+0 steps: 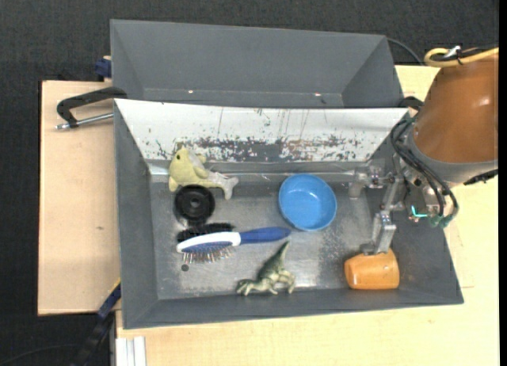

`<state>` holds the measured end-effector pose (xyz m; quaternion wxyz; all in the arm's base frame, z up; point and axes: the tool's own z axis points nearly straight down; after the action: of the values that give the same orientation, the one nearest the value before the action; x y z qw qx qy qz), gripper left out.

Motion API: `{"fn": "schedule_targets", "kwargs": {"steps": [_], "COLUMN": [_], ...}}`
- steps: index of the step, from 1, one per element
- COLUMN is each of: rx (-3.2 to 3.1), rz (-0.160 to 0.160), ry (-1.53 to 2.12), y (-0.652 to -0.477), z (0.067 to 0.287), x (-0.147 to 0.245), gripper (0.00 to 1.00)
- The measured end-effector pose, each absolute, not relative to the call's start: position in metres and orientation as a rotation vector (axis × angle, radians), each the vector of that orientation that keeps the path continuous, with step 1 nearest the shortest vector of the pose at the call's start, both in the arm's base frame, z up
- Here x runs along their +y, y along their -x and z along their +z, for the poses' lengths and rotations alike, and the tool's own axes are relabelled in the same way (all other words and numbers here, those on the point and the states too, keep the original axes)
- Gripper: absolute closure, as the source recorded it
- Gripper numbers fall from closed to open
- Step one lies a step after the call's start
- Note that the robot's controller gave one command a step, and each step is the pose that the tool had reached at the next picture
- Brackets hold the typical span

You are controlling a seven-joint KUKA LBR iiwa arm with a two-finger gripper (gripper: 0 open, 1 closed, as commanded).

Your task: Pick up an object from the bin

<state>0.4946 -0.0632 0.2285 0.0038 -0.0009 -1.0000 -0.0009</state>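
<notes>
Arm reaches in from the right, wrist tilted down over the bin's [133, 230] front-right corner. Gripper [383, 239] sits just above the orange rounded object [371, 271] there; open or closed, can't tell.

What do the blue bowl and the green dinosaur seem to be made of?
The blue bowl looks like smooth plastic: even colour, soft sheen inside. The green dinosaur seems moulded plastic or rubber, matt, with a spiky outline.

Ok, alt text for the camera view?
The gripper hangs over an orange cup at the lower right of the bin. Further left lie a blue bowl, brush, green dinosaur, black wheel and yellow toy.
</notes>
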Motion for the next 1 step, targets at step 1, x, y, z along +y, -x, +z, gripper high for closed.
{"fn": "schedule_targets", "kwargs": {"steps": [1], "rx": [-3.130], "rz": [-0.004], "ry": [-0.202], "y": [-0.5390], "z": [0.0719], "x": [-0.0157], "gripper": [0.00]}}
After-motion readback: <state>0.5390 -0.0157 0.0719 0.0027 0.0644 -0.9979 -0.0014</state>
